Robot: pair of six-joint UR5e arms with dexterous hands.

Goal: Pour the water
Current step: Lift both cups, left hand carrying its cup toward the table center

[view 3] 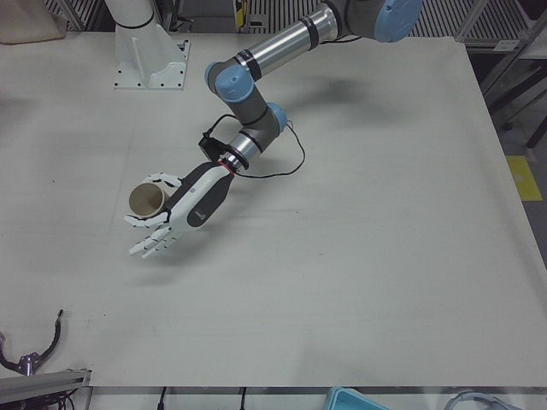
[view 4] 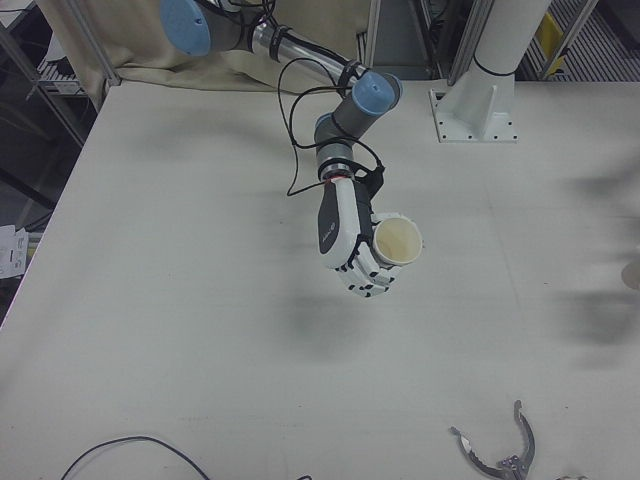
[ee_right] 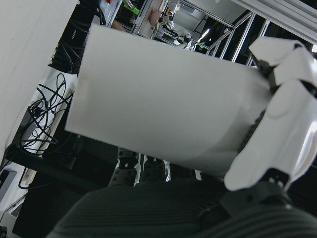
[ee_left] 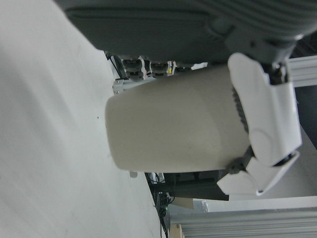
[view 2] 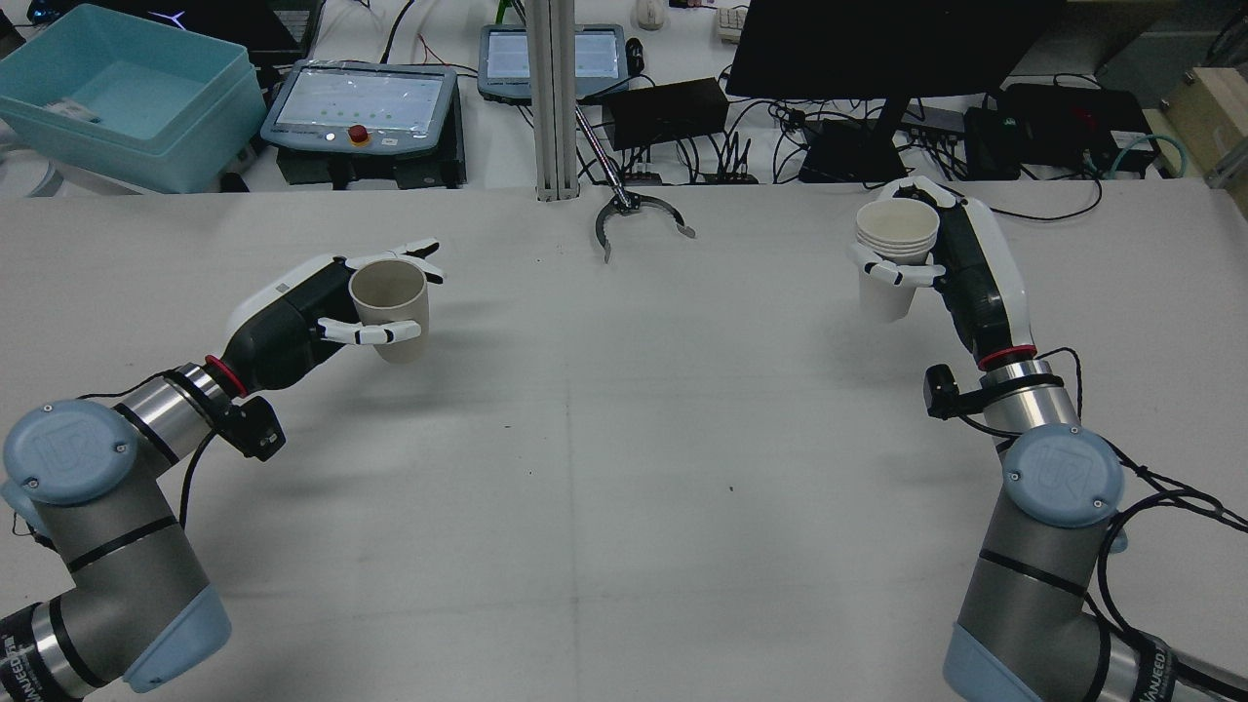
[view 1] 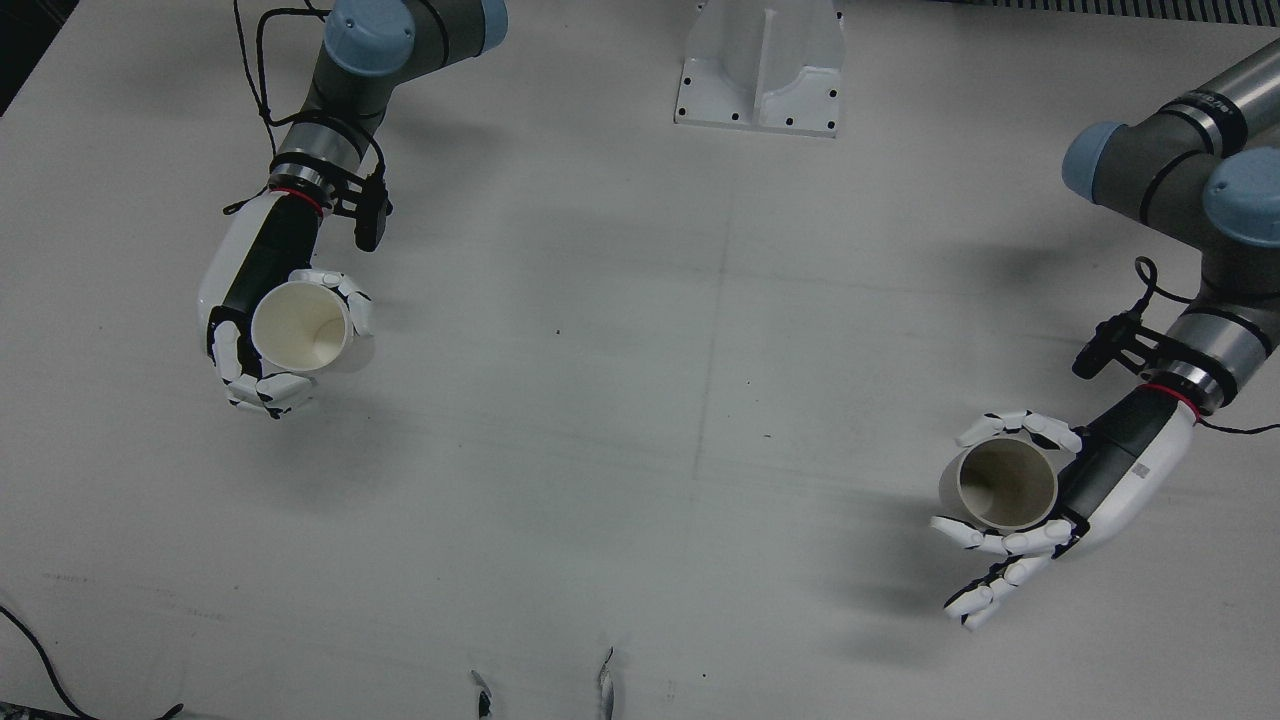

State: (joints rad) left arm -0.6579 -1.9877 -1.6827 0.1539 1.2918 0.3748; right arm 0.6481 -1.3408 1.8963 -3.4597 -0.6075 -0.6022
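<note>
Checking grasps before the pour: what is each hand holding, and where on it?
Left hand holds a paper cup around its side wall, below the rim. Right hand grips white cups, apparently stacked, likewise around the side.

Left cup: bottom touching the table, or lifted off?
Apart. In the left hand view the cup, held in the left hand, hangs with its base clear of the table; the rear view agrees.

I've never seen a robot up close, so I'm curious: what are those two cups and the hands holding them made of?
Both cups, in the left hand and the right hand, look like matte off-white paper: thin rims, no shine. The right cup seems a nested stack, with several rims showing; the left cup looks single. The hands appear to be glossy white plastic shells over black parts.
</note>
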